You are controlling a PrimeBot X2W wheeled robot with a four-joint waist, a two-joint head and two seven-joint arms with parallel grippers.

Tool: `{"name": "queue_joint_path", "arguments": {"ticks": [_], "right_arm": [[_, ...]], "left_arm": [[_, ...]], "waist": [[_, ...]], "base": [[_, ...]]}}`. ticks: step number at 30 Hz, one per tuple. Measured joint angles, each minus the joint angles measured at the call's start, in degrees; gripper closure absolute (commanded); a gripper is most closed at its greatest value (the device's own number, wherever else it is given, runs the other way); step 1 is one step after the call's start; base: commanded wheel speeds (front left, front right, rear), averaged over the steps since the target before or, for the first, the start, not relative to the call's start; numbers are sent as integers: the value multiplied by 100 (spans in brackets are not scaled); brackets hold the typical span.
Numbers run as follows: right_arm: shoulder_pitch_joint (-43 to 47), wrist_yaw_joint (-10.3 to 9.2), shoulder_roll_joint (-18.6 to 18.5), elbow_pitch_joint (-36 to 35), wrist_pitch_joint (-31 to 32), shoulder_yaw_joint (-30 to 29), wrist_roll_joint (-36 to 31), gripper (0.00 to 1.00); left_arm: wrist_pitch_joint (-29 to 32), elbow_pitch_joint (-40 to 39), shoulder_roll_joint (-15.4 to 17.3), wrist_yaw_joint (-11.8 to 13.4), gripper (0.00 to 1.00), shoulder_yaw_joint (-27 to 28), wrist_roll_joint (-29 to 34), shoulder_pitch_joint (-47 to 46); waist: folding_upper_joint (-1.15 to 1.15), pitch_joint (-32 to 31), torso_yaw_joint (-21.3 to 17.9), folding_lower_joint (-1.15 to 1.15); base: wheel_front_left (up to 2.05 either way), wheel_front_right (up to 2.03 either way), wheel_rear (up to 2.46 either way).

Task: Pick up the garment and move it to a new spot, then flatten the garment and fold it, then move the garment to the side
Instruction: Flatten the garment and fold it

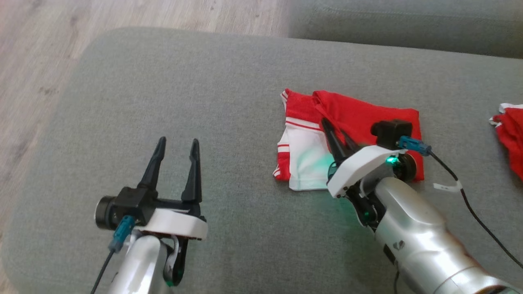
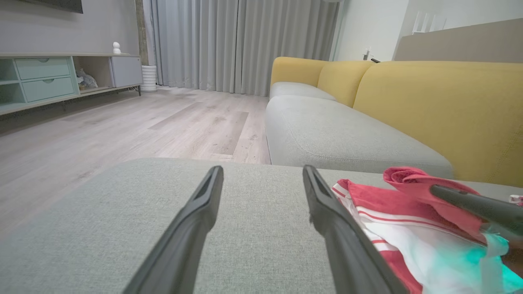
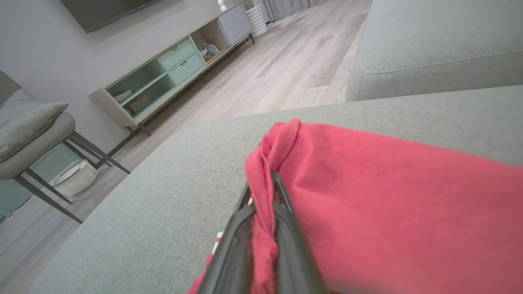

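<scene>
Currently, the grey cushion carries the garment on its right half. The garment's long axis runs left to right, with the red layer lapped over the white. Right claw: pressed together, pinching a raised red fold near the garment's middle. Left claw: spread, empty, well apart to the garment's left. Judgement: the coming fold or shift falls to the right arm; the left must cross bare cushion first.
</scene>
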Motion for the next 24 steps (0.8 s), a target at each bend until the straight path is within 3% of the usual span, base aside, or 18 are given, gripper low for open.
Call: {"name": "queue_joint_path", "arguments": {"ticks": [9,10,11,12,17,20,24], "right_arm": [[-204,0,-2,250,-156,767,403,100],[-208,0,-2,308,-157,859,421,35],[-207,0,-14,319,-155,971,437,35],[-208,0,-32,288,-154,1102,483,0],[-254,0,-20,-208,-209,1547,849,0],[-389,0,-22,-230,-234,1521,845,0],[-730,0,-19,-361,-258,778,207,0]], "left_arm": [[0,-1,0,65,0,-160,-80,-183],[0,0,-1,65,0,-166,-101,-192],[0,4,-1,65,0,-170,-103,-204],[0,8,-1,65,0,-176,-103,-214],[0,49,-1,67,0,-113,-102,-224],[0,49,-1,68,0,-79,-101,-224],[0,5,-1,89,0,0,-101,-215]], "waist": [[0,206,126,0],[0,220,127,0],[0,231,130,0],[0,237,131,1],[0,174,15,0],[0,126,-49,0],[0,18,-228,0]], "base": [[0,0,0],[0,0,0],[0,0,0],[0,0,0],[0,0,0],[0,0,0],[0,0,0]]}}
